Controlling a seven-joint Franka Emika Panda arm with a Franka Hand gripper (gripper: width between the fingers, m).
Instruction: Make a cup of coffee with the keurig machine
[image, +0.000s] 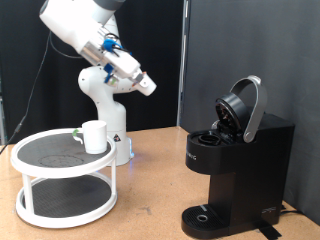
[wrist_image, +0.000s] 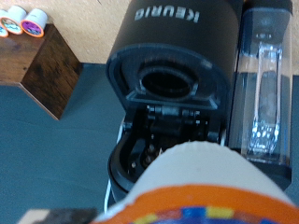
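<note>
The keurig machine (image: 240, 150) stands at the exterior view's right with its silver-trimmed lid (image: 245, 105) raised and the pod chamber open. The cup (image: 95, 136), a white mug, stands on the top tier of a round white shelf (image: 60, 160) at the left. My gripper (image: 147, 86) hangs high in the air between the shelf and the machine. In the wrist view a white coffee pod (wrist_image: 201, 182) with an orange rim fills the foreground, held close to the camera and hiding my fingers. Beyond it are the machine (wrist_image: 173, 56) and its open chamber (wrist_image: 173, 126).
The shelf has a lower tier (image: 65, 200). The machine's round drip base (image: 205, 215) is at the front of the table. In the wrist view a water tank (wrist_image: 266, 84) is beside the machine, and a wooden box (wrist_image: 47, 65) carries spare pods (wrist_image: 23, 21).
</note>
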